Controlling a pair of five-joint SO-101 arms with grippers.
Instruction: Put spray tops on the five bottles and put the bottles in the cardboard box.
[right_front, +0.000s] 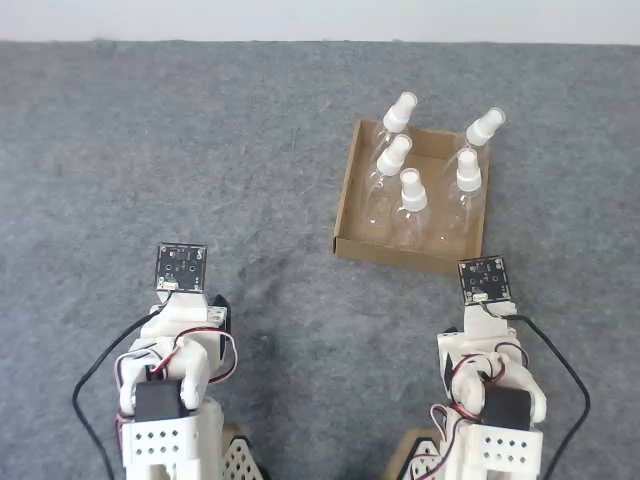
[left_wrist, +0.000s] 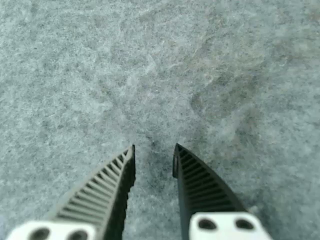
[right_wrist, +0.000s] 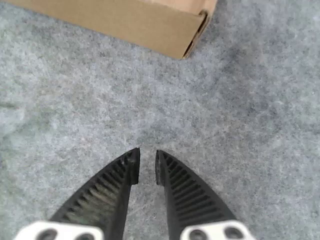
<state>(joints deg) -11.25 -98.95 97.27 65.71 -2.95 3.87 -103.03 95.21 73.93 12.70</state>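
Toward the far right of the grey felt table (right_front: 200, 130), the cardboard box (right_front: 345, 195) holds all five clear bottles (right_front: 410, 215), crowded close together, each one wearing a white spray top (right_front: 412, 188). No bottle or loose top lies on the felt outside the box.

Nearer to you, both arms sit folded back at their bases, the left one well apart from the box. Your left end effector (left_wrist: 154, 147) hangs over bare felt with its ribbed black jaws spread a little, holding nothing. Your right end effector (right_wrist: 147, 151) hangs near the box's near corner (right_wrist: 192, 30), jaws barely parted with only a thin strip of felt between the tips, also holding nothing.

Judging from this, the task looks complete, so the step in hand is a check rather than a grasp:
- Confirm each spray top sits square on its neck. From above, the two at the far rim seem to lean, though I cannot tell whether that is real tilt or the camera angle.
- If one needs reseating, use the right arm, which is closer, and come down from above so you do not knock its neighbours.
- Otherwise keep both arms back from the box.

No writing can be read. The box wall is plain brown, and the bottles show no labels.
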